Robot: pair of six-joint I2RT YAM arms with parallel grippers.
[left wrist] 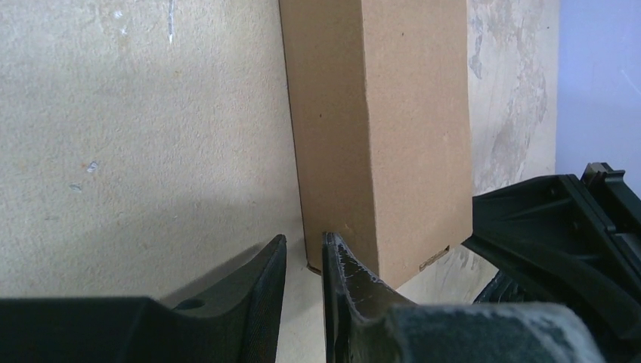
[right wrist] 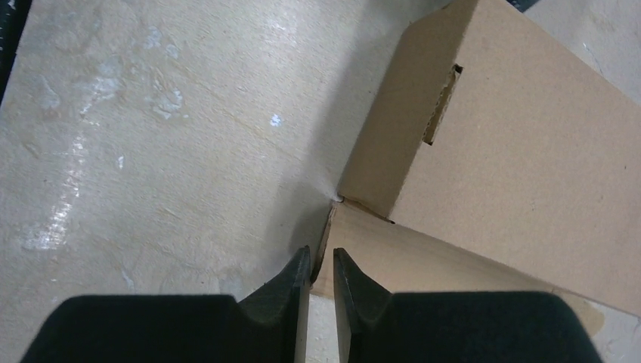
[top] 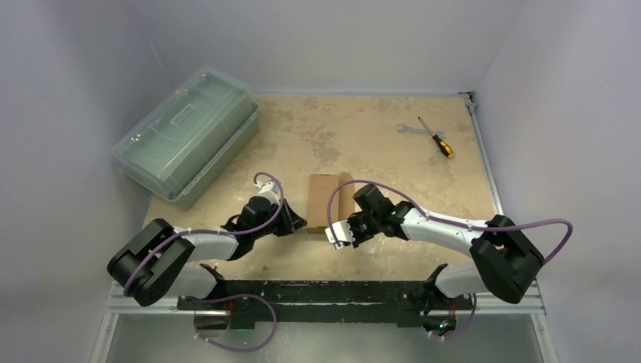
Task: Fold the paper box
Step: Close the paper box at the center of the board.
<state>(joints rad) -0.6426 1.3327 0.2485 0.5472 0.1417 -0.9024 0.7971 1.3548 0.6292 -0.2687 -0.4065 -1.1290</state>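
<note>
While the paper box (top: 326, 201) lies in the middle of the desk (top: 378, 151), its long side running away from the arm bases, both claws sit low at its near end, one on either side.

Seen from its wrist camera, the left claw (left wrist: 305, 253) is almost closed. Only a thin slit separates its two black fingers (left wrist: 261, 283), and through that slit I see bare desk and a tiny corner of cardboard at the foot of the box. Nothing is clamped between them. The inner finger's tip sits right against the box's near lower edge, though whether it truly presses on the cardboard I cannot tell.

From its own camera, the right claw (right wrist: 321, 261) is also drawn in to a narrow gap. A loose flap (right wrist: 423, 261) sticks out along the box's long right side, and the flap's free edge runs straight into the gap between the fingertips. Whether that edge is pinched or merely lies between them is not clear. Above the flap, the end face shows a cut slot (right wrist: 442, 106).

Off to the far left rests a translucent green case (top: 185, 136). At the far right, well apart from the box, lie a wrench (top: 409, 128) and a screwdriver (top: 438, 141).
</note>
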